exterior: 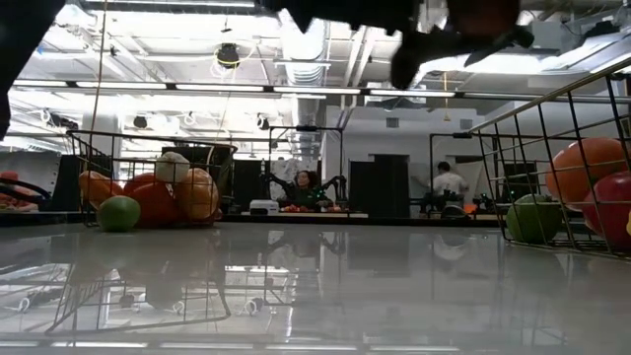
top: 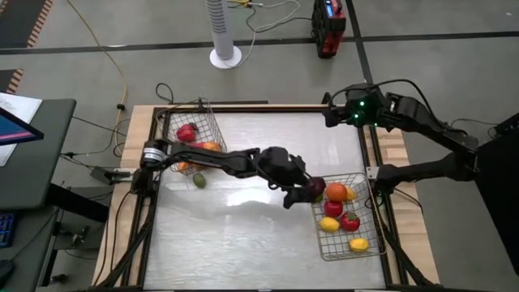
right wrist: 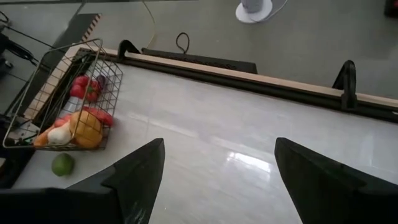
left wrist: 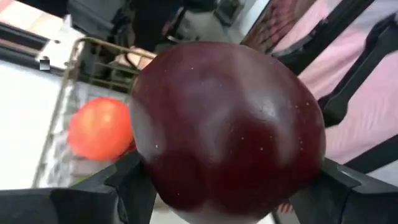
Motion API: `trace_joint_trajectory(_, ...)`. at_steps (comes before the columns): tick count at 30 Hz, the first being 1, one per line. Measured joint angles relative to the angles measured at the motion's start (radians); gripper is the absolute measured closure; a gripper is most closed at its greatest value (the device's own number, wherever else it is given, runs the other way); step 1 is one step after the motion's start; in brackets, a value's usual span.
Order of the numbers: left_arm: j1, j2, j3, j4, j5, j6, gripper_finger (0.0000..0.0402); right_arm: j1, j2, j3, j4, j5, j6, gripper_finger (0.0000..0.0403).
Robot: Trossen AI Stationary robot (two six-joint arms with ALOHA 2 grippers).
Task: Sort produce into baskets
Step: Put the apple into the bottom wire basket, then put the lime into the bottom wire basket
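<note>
With the left hand [top: 310, 191] clamped on a dark red round toy fruit [left wrist: 227, 130] at the near-right silver wire-mesh basket's [top: 363, 251] rim, carry it fully over before releasing; right hand [right wrist: 214, 180] waits, fingers apart, at the worktop's [top: 243, 235] far-right corner.

Left hand [top: 310, 191] clamped; right hand [right wrist: 214, 180] spread.

The left arm reaches across the table [top: 243, 235], its left gripper [top: 306, 193] closed around a dark red fruit [top: 315, 188] at the near edge of the right-hand basket [top: 324, 243]. That basket holds an orange [top: 336, 192], red pieces and lemons. The left-hand basket [top: 212, 122] holds more produce; a lime [top: 199, 180] lies just beside it. The right gripper [top: 331, 113] waits at the far right corner.
</note>
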Motion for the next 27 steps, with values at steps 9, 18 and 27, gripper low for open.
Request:
trace_joint_trajectory(9, -0.022, 0.141, 0.098, 0.078, -0.004, -0.106, 0.0127, 0.008, 0.0, 0.0, 0.0, 0.0, 0.01, 0.0072)
trace_joint_trajectory(18, -0.022, 0.178, 0.204, -0.053, -0.039, -0.033, 0.0073, 0.053, 0.001, 0.0, -0.007, 0.03, 0.014, 0.0072)
trace_joint_trajectory(27, 0.003, 0.171, 0.269, -0.29, 0.04, 0.026, 0.0014, 0.054, 0.0, 0.0, -0.007, 0.075, 0.014, 0.0072)
